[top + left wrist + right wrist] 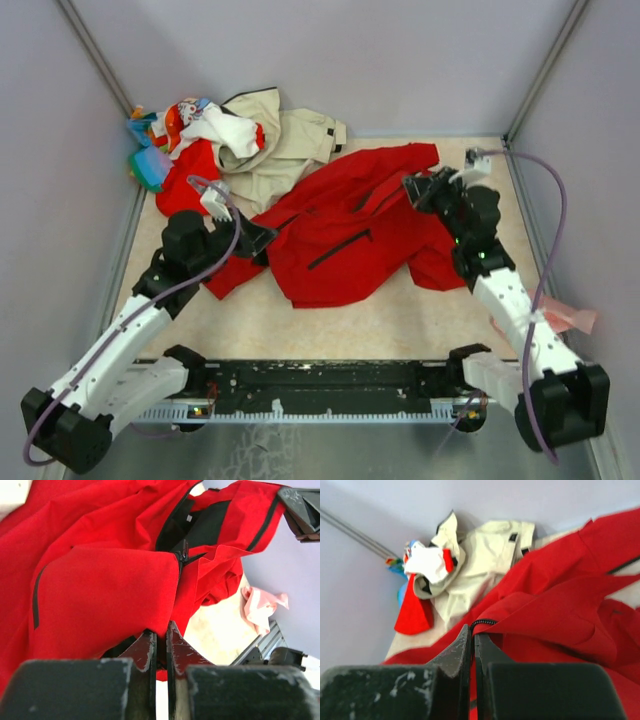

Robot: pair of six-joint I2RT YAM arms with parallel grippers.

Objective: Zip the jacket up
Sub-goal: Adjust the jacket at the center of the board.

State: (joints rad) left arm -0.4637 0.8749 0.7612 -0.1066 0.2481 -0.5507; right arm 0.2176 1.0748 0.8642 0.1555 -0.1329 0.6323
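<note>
A beige jacket (290, 150) and a heap of mixed clothes (185, 140) crowd the far-left corner, against the red jacket (340, 235) spread mid-table. Both arms reach forward: the left gripper (260, 239) is clamped on its left edge, the right gripper (418, 187) on its far-right edge. The tan table (330, 325) is enclosed by lilac walls (400, 60).

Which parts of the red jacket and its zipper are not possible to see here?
Top view: how far the jacket is zipped; folds cover the front.
Left wrist view: which edge the left gripper pinches; the closed jaws hide it.
Right wrist view: the zipper past the right gripper; a red fold covers it.
</note>
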